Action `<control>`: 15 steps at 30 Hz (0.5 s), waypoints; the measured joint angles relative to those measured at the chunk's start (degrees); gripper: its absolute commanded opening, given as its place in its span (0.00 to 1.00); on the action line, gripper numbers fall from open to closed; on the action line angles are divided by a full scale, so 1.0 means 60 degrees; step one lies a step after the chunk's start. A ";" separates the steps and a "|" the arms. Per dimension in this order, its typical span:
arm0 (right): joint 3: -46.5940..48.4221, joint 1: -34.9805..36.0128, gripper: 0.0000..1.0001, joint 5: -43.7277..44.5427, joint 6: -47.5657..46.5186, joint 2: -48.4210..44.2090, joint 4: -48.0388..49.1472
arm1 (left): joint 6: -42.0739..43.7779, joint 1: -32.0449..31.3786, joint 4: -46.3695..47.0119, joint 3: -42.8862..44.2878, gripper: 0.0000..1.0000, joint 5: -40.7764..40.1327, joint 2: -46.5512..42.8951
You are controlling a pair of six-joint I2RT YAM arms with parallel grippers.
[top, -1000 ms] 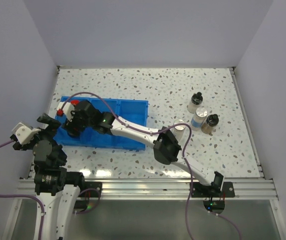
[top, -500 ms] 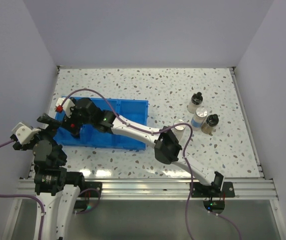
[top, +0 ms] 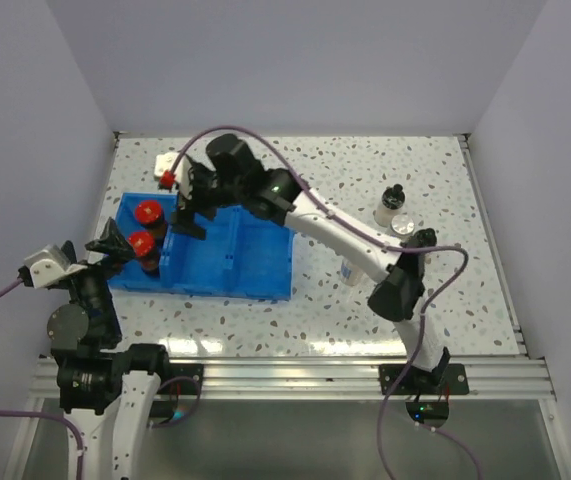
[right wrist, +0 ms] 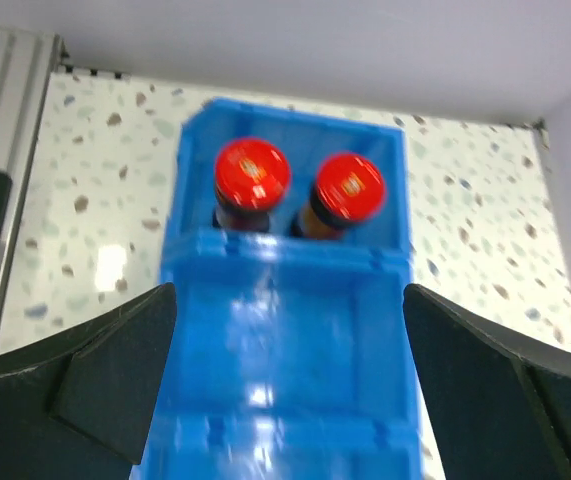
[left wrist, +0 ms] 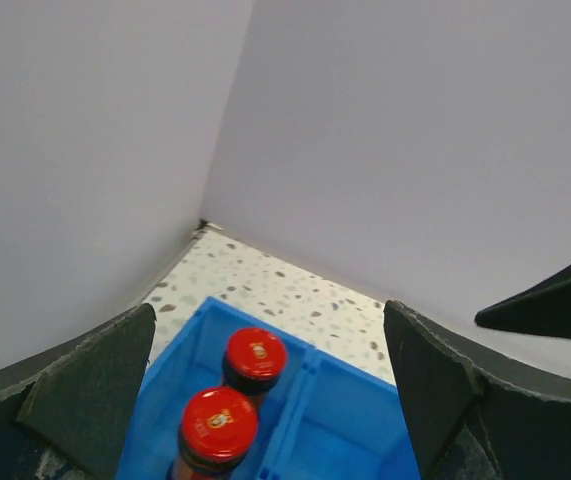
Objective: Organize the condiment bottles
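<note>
The right gripper [top: 187,212], down in the tray's [top: 255,262] left-end compartment a second ago, now hangs above it, jaws apart and empty, leaving both red-lidded jars [top: 148,212] standing there together, so that pair looks sorted, while the left gripper [top: 113,245] rises alongside, jaws apart.

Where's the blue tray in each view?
Top external: tray sits left of centre, long side running left to right.
Left wrist: tray is at bottom centre, cut off by the lower edge.
Right wrist: tray fills the centre, from upper middle down to the bottom edge.
Shared landmark: the two red-lid jars standing side by side in its end compartment.
</note>
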 measured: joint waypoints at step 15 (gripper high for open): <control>-0.8732 -0.5053 0.99 -0.1417 -0.0375 -0.8943 -0.1158 | -0.0903 -0.0674 -0.0015 0.0878 1.00 0.9067 0.4557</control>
